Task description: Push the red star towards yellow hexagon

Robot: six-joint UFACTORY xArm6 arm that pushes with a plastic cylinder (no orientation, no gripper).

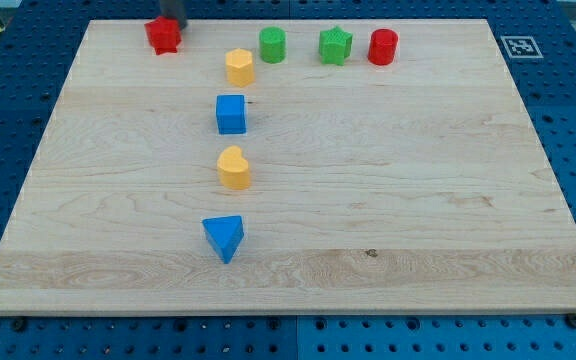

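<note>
From the one camera view, the red star [163, 36] sits at the top left of the wooden board [418, 200], close to its far edge. My rod comes down just behind it at the view's top, a dark shape partly cut off by the frame; my tip [168, 22] appears to be touching or just beside the star's top edge, though its very end is hidden behind the block, so I cannot tell whether contact is made. The rod carries nothing; it has no jaws and only pushes.

The yellow hexagon [239, 67] lies to the view's right of the star and a little lower, near but clearly apart. So the push should run rightward and slightly down, which I judge means my tip wants to be on the star's upper-left side, not straight above it. From where it is now, a push would drive the star mostly downward and miss.

The board is smooth, flat wood, so sliding should be easy. The path between star and hexagon is open. The green cylinder [272, 45] stands just beyond the hexagon, and the blue cube [231, 114] lies below it.
</note>
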